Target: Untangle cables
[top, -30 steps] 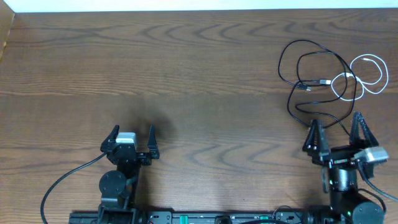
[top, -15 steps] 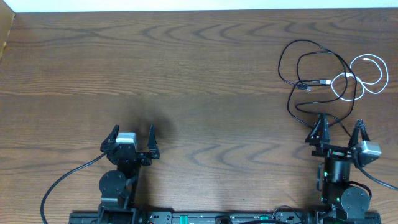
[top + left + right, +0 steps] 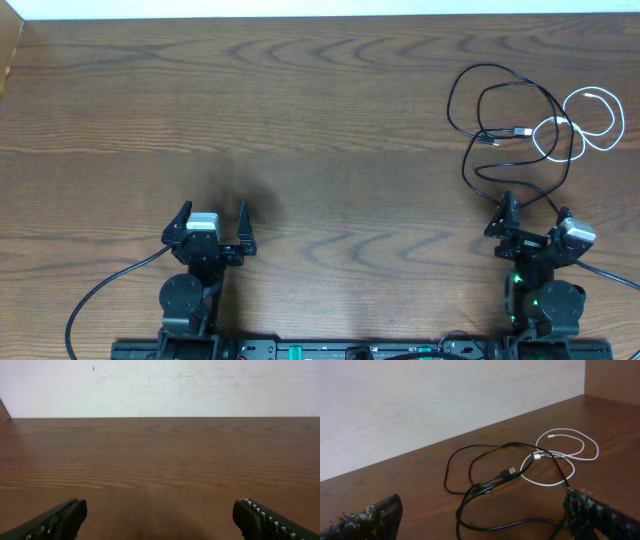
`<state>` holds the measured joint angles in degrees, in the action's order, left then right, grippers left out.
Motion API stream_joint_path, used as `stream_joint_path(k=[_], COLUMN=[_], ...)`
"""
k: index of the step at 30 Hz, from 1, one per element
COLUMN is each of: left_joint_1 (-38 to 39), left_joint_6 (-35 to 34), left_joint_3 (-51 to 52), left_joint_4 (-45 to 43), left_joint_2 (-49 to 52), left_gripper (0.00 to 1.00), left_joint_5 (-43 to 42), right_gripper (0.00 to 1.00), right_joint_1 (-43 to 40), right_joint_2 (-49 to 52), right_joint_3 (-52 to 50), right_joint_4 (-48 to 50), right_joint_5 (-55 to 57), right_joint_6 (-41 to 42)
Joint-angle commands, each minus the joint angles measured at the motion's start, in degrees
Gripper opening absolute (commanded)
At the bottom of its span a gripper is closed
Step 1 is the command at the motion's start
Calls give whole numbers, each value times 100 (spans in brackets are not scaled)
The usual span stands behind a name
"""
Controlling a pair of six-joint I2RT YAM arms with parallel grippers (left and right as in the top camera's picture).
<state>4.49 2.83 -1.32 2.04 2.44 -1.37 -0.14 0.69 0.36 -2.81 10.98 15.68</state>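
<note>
At far right of the overhead view, upper part, the cables lie in one loose tangle on the brown wood table (image 3: 320, 120). Black cables (image 3: 520, 131) make several overlapping loops; the white cable (image 3: 592, 91) curls at the right side of the pile and crosses the black ones near the middle. Two small plugs sit close together inside the loops.

Right gripper (image 3: 535, 210) is at lower right, just below the tangle, jaws spread wide, nothing held. Lowest black loop runs right by its fingertips; can't tell if it touches.

Right wrist view: black cables (image 3: 510, 471) are in centre frame, white cable (image 3: 568, 435) up and to the right, all flat on the table w/ a pale wall behind. One black strand curves along the bottom of the frame between the two fingers of the right gripper (image 3: 482, 517).

Left gripper (image 3: 213, 212) is at lower left, well apart from the cables, also wide open and empty. Its wrist view shows the left gripper (image 3: 160, 520) over bare wood, wall (image 3: 160, 385) beyond. A thick black wire (image 3: 100, 290) trails from the left arm to the bottom left corner.
</note>
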Motion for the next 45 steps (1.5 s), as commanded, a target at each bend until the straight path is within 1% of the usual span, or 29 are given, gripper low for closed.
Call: stream_joint_path(k=[1,4,6,7,8,10,11,14,37,45], left_joint_1=[-35,-35,-35,-35,-35,-35,-35,-35,-35,-35], left_joint_6=[-26,-26,-26,-26,-26,-26,-26,-26,-26,-26], left_joint_3=[101,101,101,101,101,101,101,101,101,101], left_joint_4=[219,219,219,219,219,219,219,219,219,219], left_joint_2=[4,4,4,4,4,4,4,4,4,4], left_gripper=[98,98,98,98,98,98,98,98,98,98], left_joint_5=[79,79,79,79,81,79,79,79,79,79], right_gripper=[99,99,99,99,99,99,99,99,99,99], right_joint_1=[35,35,35,35,35,37,66,133,120,282], right_joint_2=[-42,-42,-42,-42,-42,-42,-42,-42,-39,-39], right_joint_3=[-7,-7,-7,-9,-9,-11,-13,-11,-7,-7], right_joint_4=[-17,-17,-22,-31,-66,-151,-133,-136,-138,-138], right_joint_5=[146,131,55,-129,-457,-1237,-1357,-1303,-1248,-1246], right_joint_6=[-79,-79,-275,-581,-1060,-2243,-2564,-2848,-2837,-2839])
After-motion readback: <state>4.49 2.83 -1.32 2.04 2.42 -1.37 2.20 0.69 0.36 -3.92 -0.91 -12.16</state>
